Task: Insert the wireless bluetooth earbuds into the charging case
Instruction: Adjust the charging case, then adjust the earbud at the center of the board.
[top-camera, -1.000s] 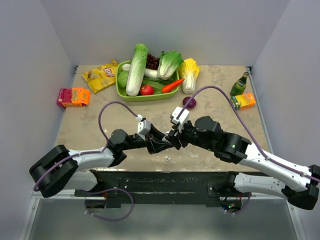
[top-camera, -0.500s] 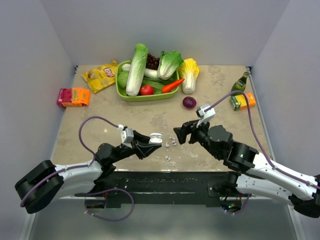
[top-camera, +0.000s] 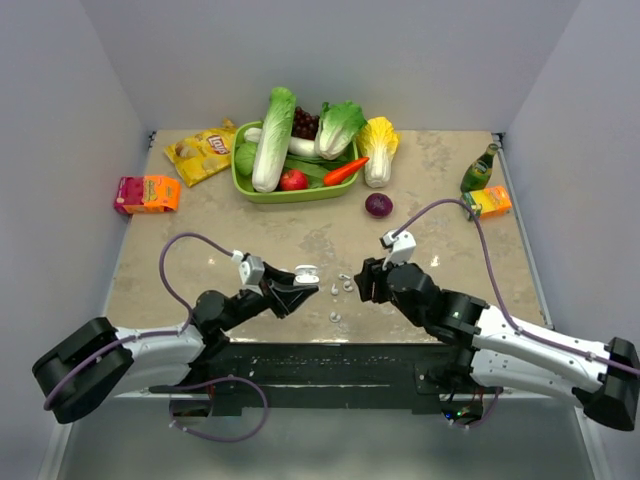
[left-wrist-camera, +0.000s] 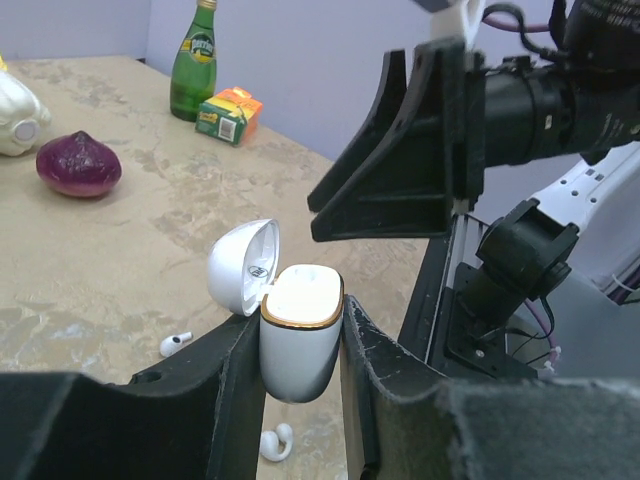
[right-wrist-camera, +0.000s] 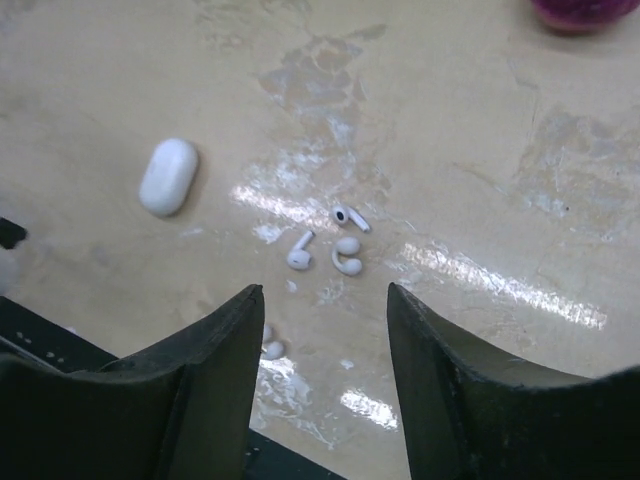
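Note:
My left gripper (top-camera: 303, 277) is shut on the charging case (left-wrist-camera: 300, 335), a white box with a gold rim. It holds the case upright above the table with the lid (left-wrist-camera: 243, 266) swung open. Several white earbuds (top-camera: 341, 286) lie loose on the table just right of it; the right wrist view shows a stemmed one (right-wrist-camera: 300, 252), a second stemmed one (right-wrist-camera: 350, 217) and a hook-shaped piece (right-wrist-camera: 347, 255). My right gripper (top-camera: 362, 281) hovers well above the table just right of them, open and empty (right-wrist-camera: 325, 290). More small white pieces (right-wrist-camera: 270, 345) lie by the near edge.
A white oval pod (right-wrist-camera: 167, 176) lies on the table left of the earbuds. At the back stand a green vegetable basket (top-camera: 240, 185), a chips bag (top-camera: 203, 152), an orange-pink box (top-camera: 146, 193), a purple onion (top-camera: 378, 205), a green bottle (top-camera: 478, 168) and a juice box (top-camera: 488, 202).
The grippers met at mid-table a second ago. The left one has since pulled back left with the case; the right one swung right, then came down just right of the earbuds.

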